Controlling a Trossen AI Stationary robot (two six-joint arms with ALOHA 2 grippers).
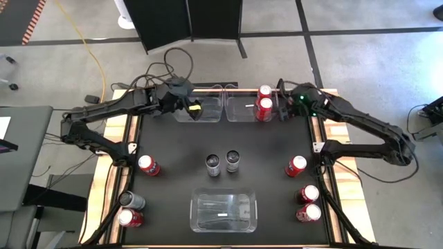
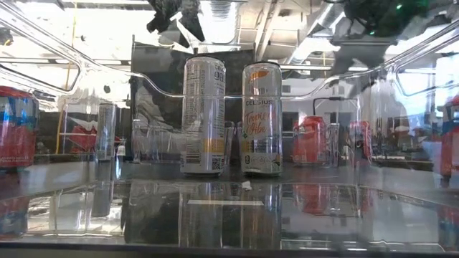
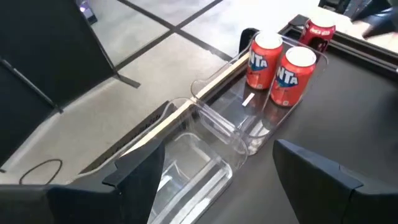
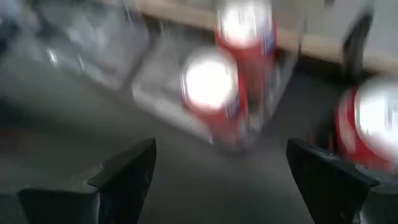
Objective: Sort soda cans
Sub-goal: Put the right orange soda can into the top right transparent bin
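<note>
1. The left gripper (image 1: 196,109) hovers over the far-left bin (image 1: 197,111), which sits just left of the far-right bin (image 1: 243,108). Its jaws stand spread and hold nothing, and the left wrist view shows that bin with no can in it.
2. Left of and nearer than the far-right bin, along the left edge of the surface (image 1: 173,152), stand a red can (image 1: 148,165) and, nearer still, a silver-grey can (image 1: 132,201) with another red can (image 1: 129,218) touching it.
3. Two silver-grey cans (image 1: 223,163) stand side by side near mid-surface, on the near side of the far-right bin — the low view shows them upright. A third clear bin (image 1: 223,210) lies nearer again.
4. Two red cans (image 1: 264,102) stand upright inside the far-right bin, at its right end.
5. The right gripper (image 1: 284,107) is just right of the far-right bin, jaws released and empty.
6. Right of and nearer than that bin stand three more red cans (image 1: 304,194), well apart from it.
7. Risk, as a judgement: the right gripper is close to the binned pair, so a sideways swing could clip the bin wall or topple them. A fast drop could also tip a tall silver-grey can.
</note>
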